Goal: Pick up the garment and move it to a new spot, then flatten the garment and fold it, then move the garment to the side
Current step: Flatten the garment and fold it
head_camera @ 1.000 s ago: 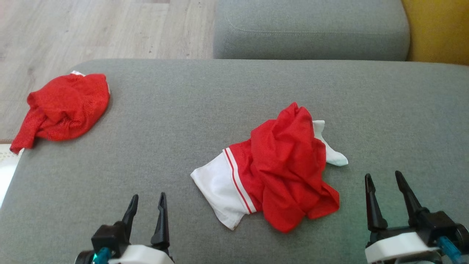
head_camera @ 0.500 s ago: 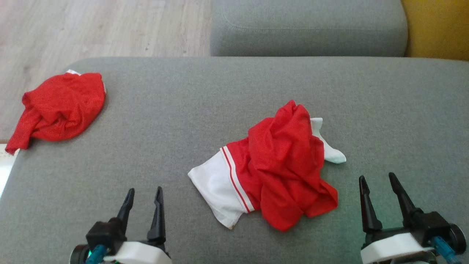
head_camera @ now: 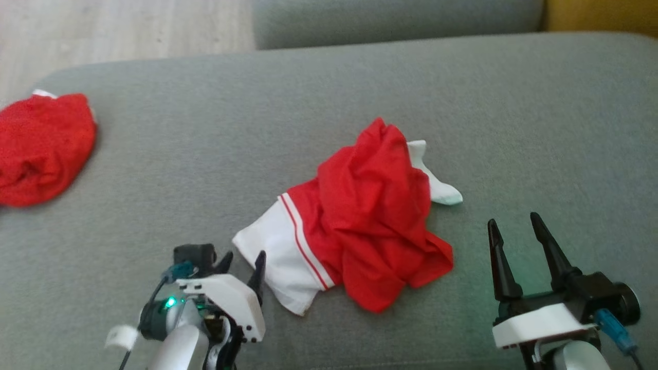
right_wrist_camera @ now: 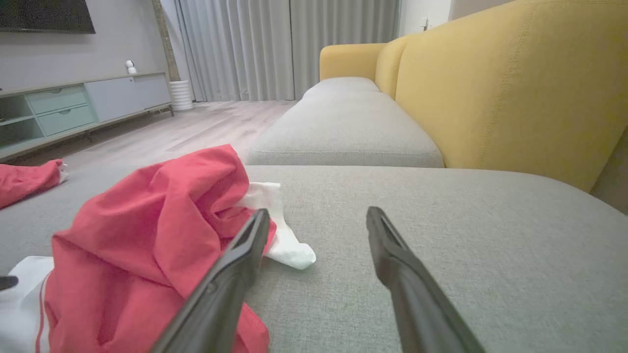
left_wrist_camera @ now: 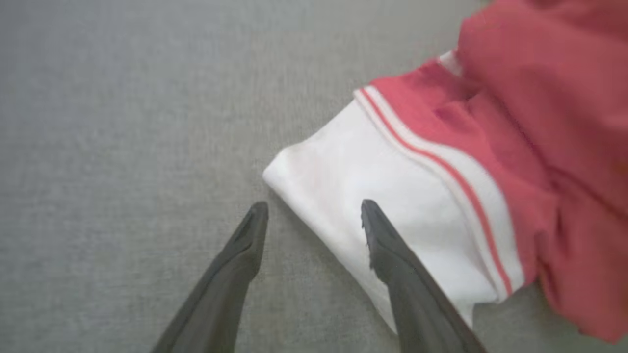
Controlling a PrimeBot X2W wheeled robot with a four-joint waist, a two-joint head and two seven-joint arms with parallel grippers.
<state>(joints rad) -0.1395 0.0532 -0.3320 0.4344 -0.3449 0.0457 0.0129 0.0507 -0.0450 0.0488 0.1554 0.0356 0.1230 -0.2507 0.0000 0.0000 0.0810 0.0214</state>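
Left hand (head_camera: 244,257): fingers spread wide, nothing gripped. It straddles the near white corner of the crumpled red-and-white mesh garment (head_camera: 370,205), one finger over the white panel, the other over the grey fabric sofa seat (head_camera: 154,180). Contact cannot be confirmed.

Right hand (head_camera: 514,220): wide, empty, over bare seat, garment just to its left.

Farther off, well left of the left hand, a second crumpled red cloth (head_camera: 41,144) lies at the seat's edge.

A yellow sofa backrest (right_wrist_camera: 490,88) stands farthest, beyond the right hand.
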